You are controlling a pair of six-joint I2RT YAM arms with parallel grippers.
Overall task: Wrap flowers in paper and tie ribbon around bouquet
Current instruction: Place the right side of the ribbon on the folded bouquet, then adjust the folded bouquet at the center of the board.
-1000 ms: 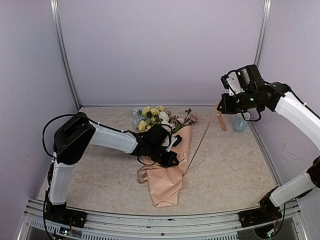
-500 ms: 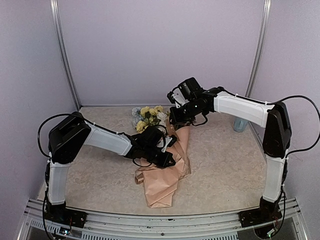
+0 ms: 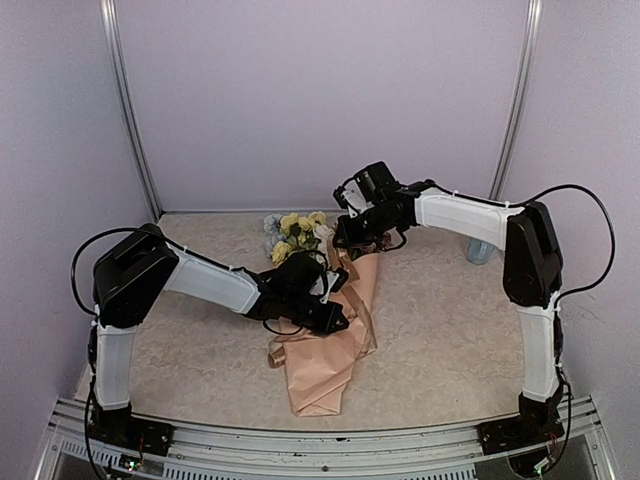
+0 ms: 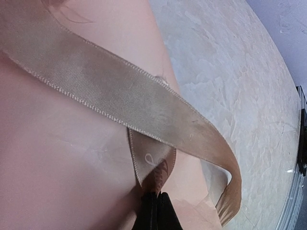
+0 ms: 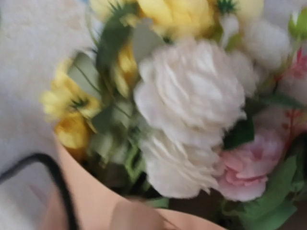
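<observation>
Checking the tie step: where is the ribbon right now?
In the left wrist view the ribbon crosses the paper of the bouquet, one end pinched in the shut left end effector.

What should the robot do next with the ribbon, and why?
Probably the left gripper should gently pull the ribbon snug. It is shut on the ribbon, which lies in a slack loop across the paper.
</observation>
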